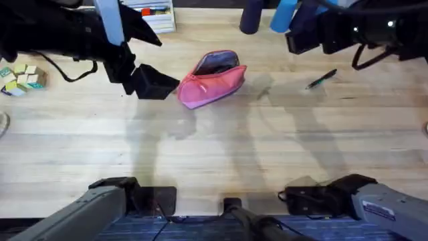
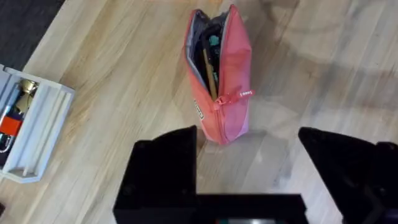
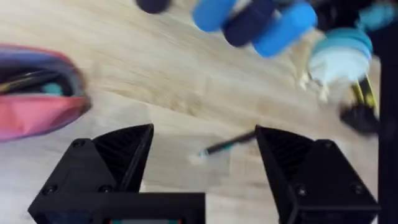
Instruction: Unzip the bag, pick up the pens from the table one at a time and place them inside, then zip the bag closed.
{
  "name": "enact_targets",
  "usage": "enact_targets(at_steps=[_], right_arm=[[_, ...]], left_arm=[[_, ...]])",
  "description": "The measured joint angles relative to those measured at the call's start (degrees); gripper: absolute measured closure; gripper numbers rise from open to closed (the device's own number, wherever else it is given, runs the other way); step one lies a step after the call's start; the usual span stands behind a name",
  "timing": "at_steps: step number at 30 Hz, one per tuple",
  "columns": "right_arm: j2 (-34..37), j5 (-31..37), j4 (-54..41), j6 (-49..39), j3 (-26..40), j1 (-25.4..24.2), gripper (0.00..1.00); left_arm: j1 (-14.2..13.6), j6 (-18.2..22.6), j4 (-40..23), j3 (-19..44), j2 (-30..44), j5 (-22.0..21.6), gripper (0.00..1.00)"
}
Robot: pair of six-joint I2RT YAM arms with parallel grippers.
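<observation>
On the pale wooden butcher-block table (image 1: 214,147), right of centre, the last loose pen (image 1: 322,78), a thin dark stick with a teal-blue accent, is lying flat and alone. Its long axis is running on a slant, the nearer end pointing back toward the middle of the table and the far end toward the right rear.

In my right wrist view the same pen (image 3: 227,147) is sitting just ahead of my right gripper (image 3: 205,165), between the lines of the two black fingers, which are standing wide apart and holding nothing. I judge this arm to be much the nearer of my two to the pen, and the stick is lying crosswise to the gap, so I would need to turn the wrist before closing.

Well to the left of the pen, the small pink fabric pencil pouch (image 1: 212,84) is resting on its side with the zipper open. Through its mouth, in my left wrist view, a yellow-tan stick is already showing inside the pouch (image 2: 230,74).

My left gripper (image 2: 249,152) is hovering just beside the pouch's closed end, fingers spread and empty.
</observation>
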Motion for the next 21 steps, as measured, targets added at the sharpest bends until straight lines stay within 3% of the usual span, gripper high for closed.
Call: enact_targets(at_steps=[6, 11, 16, 21], right_arm=[[0.0, 4.8, -3.6, 10.7, 0.0, -2.3, 0.004], [0.0, 5.9, -6.5, 17.6, 0.0, -7.1, 0.005], [0.0, 6.2, -10.2, 21.5, 0.0, -12.1, 0.003], [0.0, 6.6, -13.0, 22.8, 0.0, -13.7, 0.003]], left_arm=[[0.0, 0.0, 0.0, 0.0, 0.0, 0.0, 0.008], [0.0, 0.0, 0.0, 0.0, 0.0, 0.0, 0.006], [0.0, 0.0, 0.0, 0.0, 0.0, 0.0, 0.007], [0.0, 0.0, 0.0, 0.0, 0.0, 0.0, 0.007]])
